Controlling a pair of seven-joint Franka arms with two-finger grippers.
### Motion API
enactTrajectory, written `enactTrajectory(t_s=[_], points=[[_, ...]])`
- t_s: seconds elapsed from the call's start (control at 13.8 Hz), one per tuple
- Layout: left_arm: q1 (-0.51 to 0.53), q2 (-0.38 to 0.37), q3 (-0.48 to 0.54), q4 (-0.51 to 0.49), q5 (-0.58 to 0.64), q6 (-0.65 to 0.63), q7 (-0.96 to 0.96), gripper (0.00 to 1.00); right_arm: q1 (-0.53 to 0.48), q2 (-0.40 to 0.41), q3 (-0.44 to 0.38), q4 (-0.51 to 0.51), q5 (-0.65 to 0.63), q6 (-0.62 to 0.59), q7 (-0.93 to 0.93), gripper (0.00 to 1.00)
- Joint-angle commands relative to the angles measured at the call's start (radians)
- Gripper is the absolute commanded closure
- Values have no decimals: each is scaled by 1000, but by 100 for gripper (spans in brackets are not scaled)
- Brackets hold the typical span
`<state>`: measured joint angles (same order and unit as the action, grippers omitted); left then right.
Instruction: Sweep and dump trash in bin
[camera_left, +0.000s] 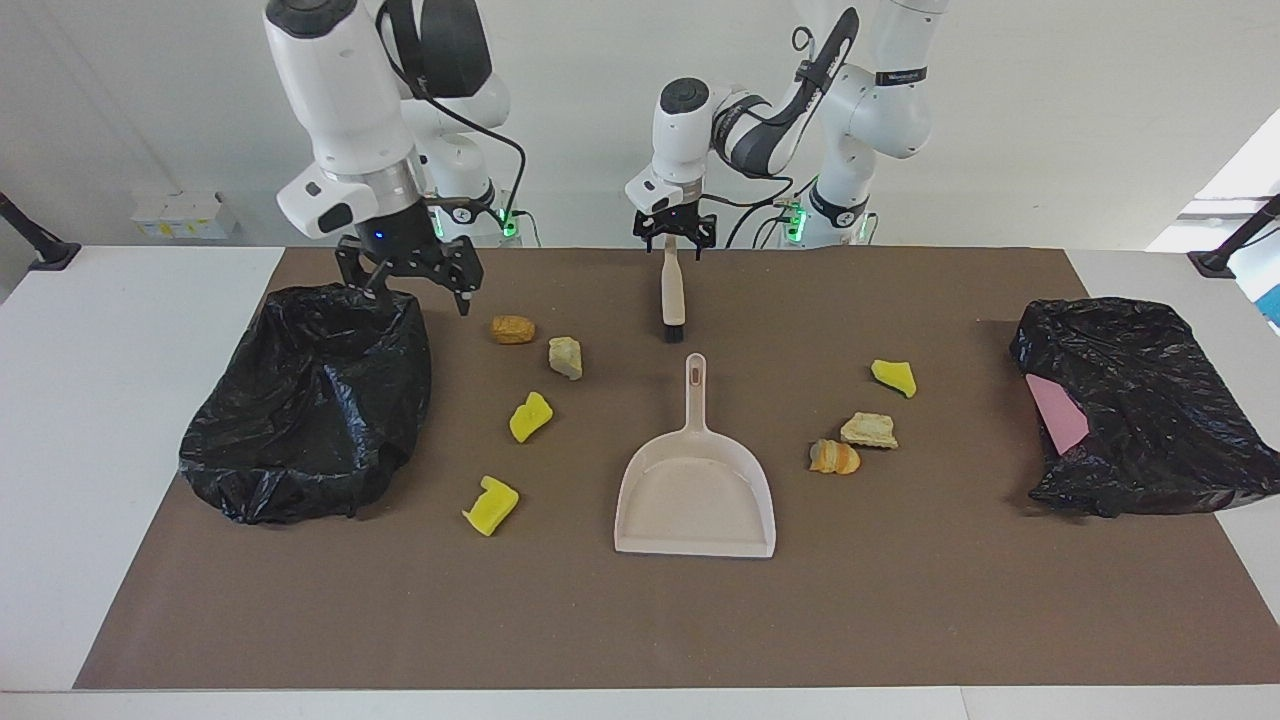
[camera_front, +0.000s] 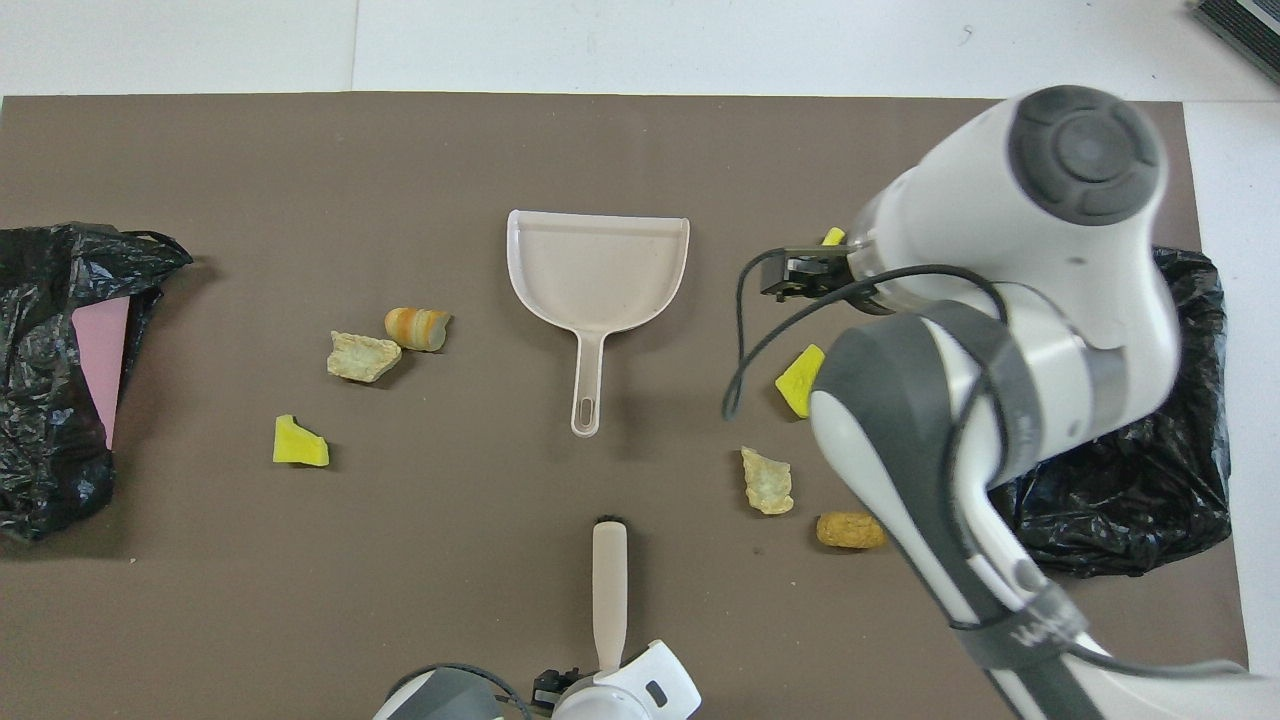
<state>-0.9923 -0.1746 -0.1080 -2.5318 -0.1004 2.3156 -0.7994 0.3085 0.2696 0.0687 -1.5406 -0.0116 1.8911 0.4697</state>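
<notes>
Several trash chunks lie on the brown mat around the beige dustpan (camera_left: 694, 500): an orange-brown lump (camera_left: 512, 329), a beige lump (camera_left: 565, 357) and two yellow pieces (camera_left: 530, 416) toward the right arm's end, and a yellow piece (camera_left: 893, 377), a tan lump (camera_left: 868, 430) and a striped orange lump (camera_left: 833, 457) toward the left arm's end. The beige brush (camera_left: 673, 295) lies nearer the robots than the dustpan, bristles toward it. My left gripper (camera_left: 674, 243) is at the handle's robot-side end. My right gripper (camera_left: 412, 290) hangs open and empty over the yellow pieces beside a black-bagged bin (camera_left: 310, 400).
A second black bag (camera_left: 1130, 405) with a pink patch showing lies at the left arm's end of the mat. In the overhead view the right arm (camera_front: 1000, 300) covers part of the bin and one yellow piece.
</notes>
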Motion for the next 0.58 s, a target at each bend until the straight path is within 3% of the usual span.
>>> enactTrajectory(t_s=[0.0,0.29,0.51], points=[[-31,-37,21,-35,-10,13,-24,100,67,136,-7,135,-14,22,69,0],[-8,-60,28,-35,-10,-19,-15,100,168,311,-12,312,-33,22,187,0],[166,-149,33,-28,-10,-140,25,100,242,390,-10,366,-59,46,263,0]])
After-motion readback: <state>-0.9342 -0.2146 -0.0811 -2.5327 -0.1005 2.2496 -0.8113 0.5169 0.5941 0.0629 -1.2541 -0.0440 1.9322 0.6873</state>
